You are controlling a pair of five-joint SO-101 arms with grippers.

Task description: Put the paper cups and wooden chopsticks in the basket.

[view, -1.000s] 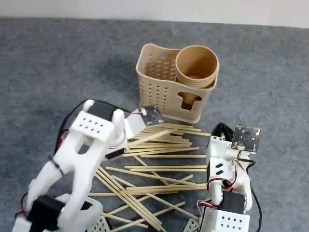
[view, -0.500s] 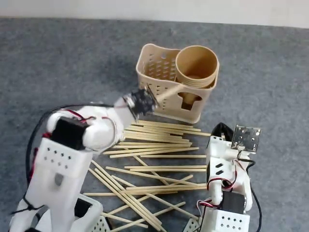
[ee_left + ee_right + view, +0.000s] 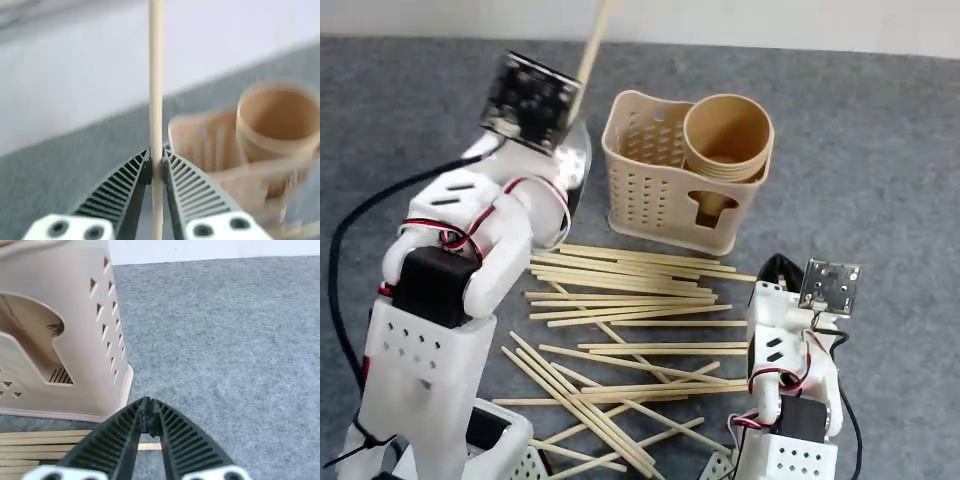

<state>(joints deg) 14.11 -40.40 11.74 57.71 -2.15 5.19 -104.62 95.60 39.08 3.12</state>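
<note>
My left pincer (image 3: 156,167) is pressed together on one wooden chopstick (image 3: 156,75). The stick sits between the ribbed pads right at their tips. It stands nearly in line with the pincer and a long part of it points away from me. In the high view this arm is lifted over the grey surface (image 3: 880,150), beside the basket (image 3: 660,190) and a little higher than its rim, and the stick goes up out of the picture.

The paper cups (image 3: 725,135) are already in the basket, one inside the other, at the side far from my left arm. The part of the basket near my left arm is free. Many other chopsticks (image 3: 630,300) lie in a loose pile on the surface in front of the basket, some crossing each other. My right pincer (image 3: 148,415) is pressed together with nothing in it, low over the surface near the corner of the basket.

I think the chopstick is very light, stiff and thin, with smooth wood. The weight is no problem, but with only the tips on it the stick can turn or slide between the pads. I judge it is better to let it go only when its lower end is inside the free part of the basket. For the sticks in the pile, I would take one near its middle, across its length, and choose one that lies on top.
</note>
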